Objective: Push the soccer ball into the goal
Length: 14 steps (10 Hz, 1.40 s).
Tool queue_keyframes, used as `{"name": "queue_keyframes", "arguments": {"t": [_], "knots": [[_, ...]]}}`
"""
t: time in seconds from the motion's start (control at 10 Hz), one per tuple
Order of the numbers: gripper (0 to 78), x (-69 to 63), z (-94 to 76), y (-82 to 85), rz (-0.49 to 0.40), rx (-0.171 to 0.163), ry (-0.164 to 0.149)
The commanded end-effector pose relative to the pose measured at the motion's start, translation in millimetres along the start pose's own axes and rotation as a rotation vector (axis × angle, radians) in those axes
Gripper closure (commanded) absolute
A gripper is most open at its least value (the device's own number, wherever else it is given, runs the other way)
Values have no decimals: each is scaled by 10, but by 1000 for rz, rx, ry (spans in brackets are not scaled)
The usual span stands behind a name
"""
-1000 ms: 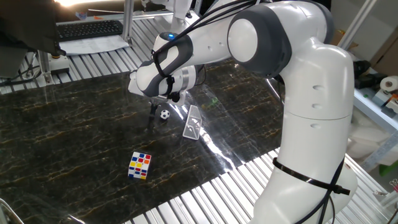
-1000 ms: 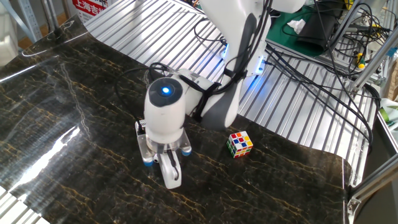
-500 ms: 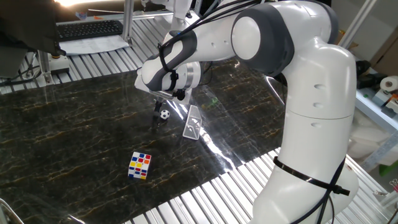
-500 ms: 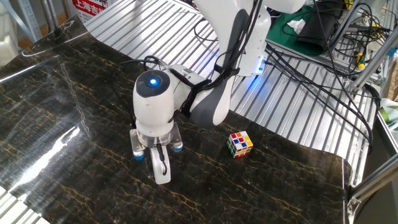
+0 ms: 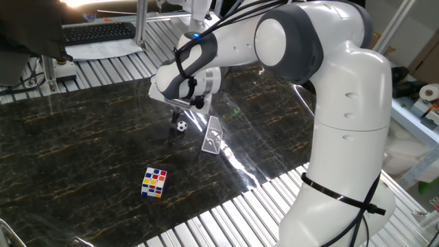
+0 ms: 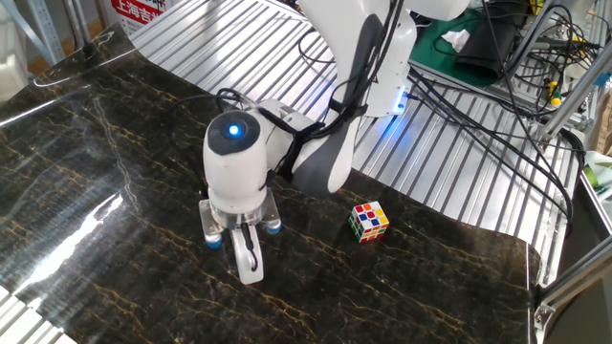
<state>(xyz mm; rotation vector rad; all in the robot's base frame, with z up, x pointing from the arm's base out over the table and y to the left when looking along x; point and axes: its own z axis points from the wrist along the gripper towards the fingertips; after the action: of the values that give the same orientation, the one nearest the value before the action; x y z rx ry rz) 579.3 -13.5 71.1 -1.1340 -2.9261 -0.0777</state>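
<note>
Both views bright, evenly lit from overhead. Strong white glare blown out at the top left corner in one fixed view, above the keyboard [image 5: 99, 31]. The dark glossy table [image 5: 68, 144] mirrors the lamps: a bright streak runs past the goal [image 5: 213, 134] toward the near edge; in the other fixed view a pale patch of glare lies on the table [image 6: 86, 225] left of the arm [image 6: 316, 153]. Blue indicator light glows on the arm, with a blue cast on the ribbed metal behind. Shadows soft and faint under the arm. Focus sharp near the cube [image 6: 368, 221]; background clutter slightly soft. No motion blur visible.
</note>
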Motion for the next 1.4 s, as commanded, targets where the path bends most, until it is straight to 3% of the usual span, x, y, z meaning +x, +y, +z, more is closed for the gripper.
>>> {"name": "queue_keyframes", "arguments": {"t": [0.1,0.2,0.3,0.4,0.5,0.6,0.7,0.8,0.9,1.0,1.1,1.2,1.4], "knots": [[776,-42,30,-264,-377,492,-9],[776,-57,-21,-299,-507,594,-21],[776,-63,-105,-288,-614,744,-44],[776,-72,-166,-280,-672,870,-81],[776,-92,-187,-276,-693,877,-79],[776,-105,-189,-273,-662,814,-69],[776,-99,-177,-274,-540,603,-25],[776,-98,-166,-274,-419,320,83],[776,-98,-172,-274,-377,305,83],[776,-98,-172,-274,-318,222,82],[776,-101,-176,-274,-255,63,117],[776,-117,-191,-271,-211,-12,120],[776,-138,-206,-253,-176,-78,90]]}}
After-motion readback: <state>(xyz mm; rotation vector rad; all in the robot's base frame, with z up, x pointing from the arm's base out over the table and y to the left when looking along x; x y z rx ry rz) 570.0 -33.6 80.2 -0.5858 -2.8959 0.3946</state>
